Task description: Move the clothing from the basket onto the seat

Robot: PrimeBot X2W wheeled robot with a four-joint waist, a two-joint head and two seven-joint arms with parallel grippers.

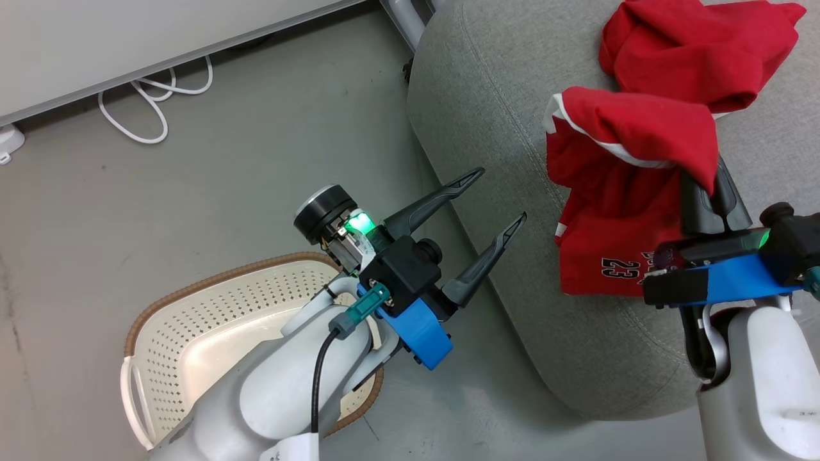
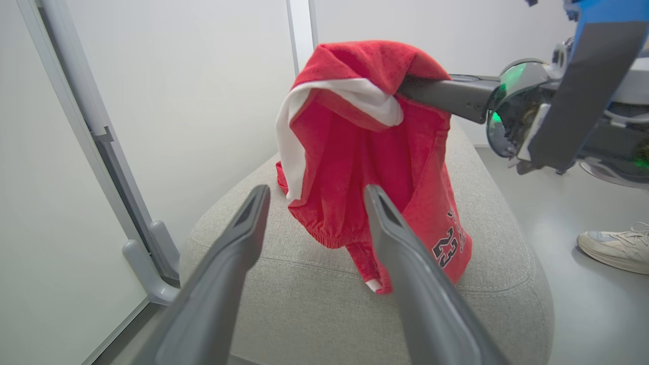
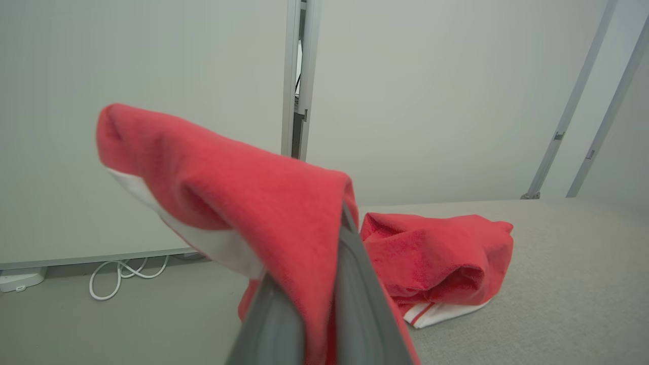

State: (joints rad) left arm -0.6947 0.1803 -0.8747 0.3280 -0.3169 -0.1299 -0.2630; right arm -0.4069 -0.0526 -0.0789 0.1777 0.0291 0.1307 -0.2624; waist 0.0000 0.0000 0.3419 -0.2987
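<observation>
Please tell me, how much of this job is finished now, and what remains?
Done: one red garment lies on the grey seat. In hand: the right gripper is shut on the second garment, printed 23, hanging over the seat. Remaining: release it there. The left gripper is open, holding nothing. The basket shows no clothing where visible; the left arm hides part.

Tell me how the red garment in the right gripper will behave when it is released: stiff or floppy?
Probably floppy: the red garment hangs in loose folds from the right gripper. Likely light, since one pinch holds most of it up. Released, it should slump onto the cushion, not roll.
</observation>
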